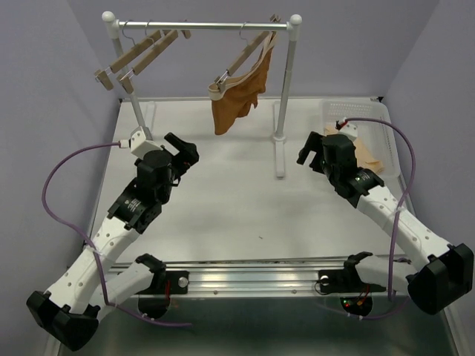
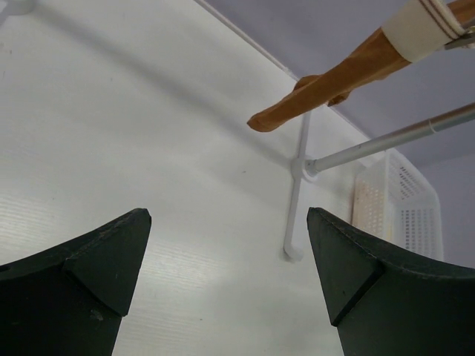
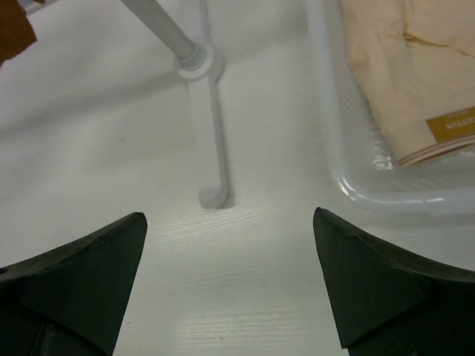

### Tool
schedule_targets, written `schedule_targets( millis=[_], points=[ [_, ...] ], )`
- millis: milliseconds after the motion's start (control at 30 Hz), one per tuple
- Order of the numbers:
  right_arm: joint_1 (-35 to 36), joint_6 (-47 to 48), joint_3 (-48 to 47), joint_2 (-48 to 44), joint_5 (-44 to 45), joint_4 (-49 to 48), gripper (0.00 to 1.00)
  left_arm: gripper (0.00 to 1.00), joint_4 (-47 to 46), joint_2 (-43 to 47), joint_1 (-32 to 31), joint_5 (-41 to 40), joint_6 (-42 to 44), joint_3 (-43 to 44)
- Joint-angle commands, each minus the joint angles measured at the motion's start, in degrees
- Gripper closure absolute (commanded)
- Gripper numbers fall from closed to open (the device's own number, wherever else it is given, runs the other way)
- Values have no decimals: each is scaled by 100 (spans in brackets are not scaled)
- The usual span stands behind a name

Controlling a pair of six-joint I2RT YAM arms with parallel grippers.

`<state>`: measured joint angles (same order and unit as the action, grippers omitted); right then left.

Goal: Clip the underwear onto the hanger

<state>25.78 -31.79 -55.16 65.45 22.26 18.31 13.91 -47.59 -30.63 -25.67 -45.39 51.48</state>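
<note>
While both arms hover well above the white counter [image 1: 223, 215], the underwear [image 1: 236, 104] hangs at the top centre of the overhead view. It drapes from the hanger [image 1: 249, 50], which hooks over the rail [image 1: 200, 25] of a white rack and tilts down towards the left. The pale waistband [image 1: 217, 92] sits by the hanger's lower clip. Whether both clips bite the cloth is too small to tell.

Spare hangers [image 1: 141, 55] dangle at the upper left of the rail. A white basket [image 1: 371, 113] at the right edge holds a cream garment [image 1: 369, 157].

The left fingers [image 2: 82, 289] are spread wide with nothing between them, at the left middle of the overhead view. In their own camera the underwear crosses the upper right corner, well apart from them. The right fingers [image 3: 82, 282] are likewise spread and bare, just beside the basket, with the rack's foot [image 3: 211, 194] ahead of them.

The underwear looks light, soft and floppy, so it will likely sag and swing when touched. The waistband seems the firmest place to pinch, near a clip. The hanger looks stiff but free to swing on its thin hook, so it probably needs steadying at the wooden bar.
</note>
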Motion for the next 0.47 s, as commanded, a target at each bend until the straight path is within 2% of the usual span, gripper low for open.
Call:
schedule_targets(
  millis=[0, 200, 433],
  points=[
    [-12, -108, 189, -357, 762, 182, 0, 1, 121, -92, 40, -377, -14, 248],
    [-12, -29, 233, -322, 700, 200, 0, 1, 50, -154, 75, -447, 65, 345],
    [-12, -38, 286, -287, 1043, 182, 0, 1, 15, -391, 84, -334, 310, 529]
  ],
)
